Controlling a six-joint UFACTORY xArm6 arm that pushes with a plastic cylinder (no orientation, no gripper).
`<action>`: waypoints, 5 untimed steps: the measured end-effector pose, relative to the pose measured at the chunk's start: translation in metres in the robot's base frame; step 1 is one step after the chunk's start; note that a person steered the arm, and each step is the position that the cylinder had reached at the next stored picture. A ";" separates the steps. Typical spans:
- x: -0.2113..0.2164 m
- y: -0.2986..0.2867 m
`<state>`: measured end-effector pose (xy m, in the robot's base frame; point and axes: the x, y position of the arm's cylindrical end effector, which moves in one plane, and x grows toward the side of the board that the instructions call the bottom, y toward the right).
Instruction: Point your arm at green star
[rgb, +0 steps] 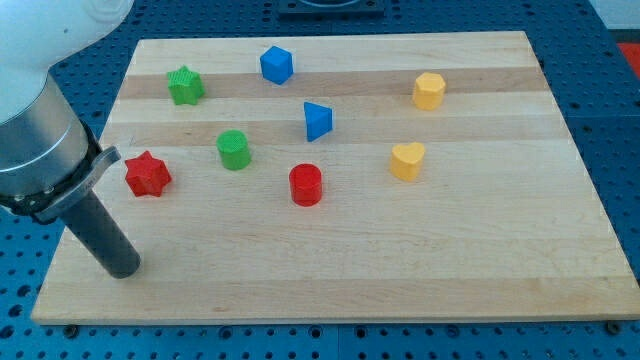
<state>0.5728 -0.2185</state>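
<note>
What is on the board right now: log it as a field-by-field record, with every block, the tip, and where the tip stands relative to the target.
target: green star, upper part of the view's left
tip: my tip, near the board's lower left edge
tip vs target: well below the star, not touching; red star lies between them
green cylinder: left of centre
red cylinder: centre
blue cube: top, centre-left
blue triangular block: centre
yellow hexagonal block: upper right
yellow heart: right of centre
surface: wooden board

The green star (185, 85) lies flat near the board's top-left corner.
</note>
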 end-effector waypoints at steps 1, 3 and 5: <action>-0.006 -0.002; -0.048 -0.021; -0.122 -0.086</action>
<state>0.4505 -0.3040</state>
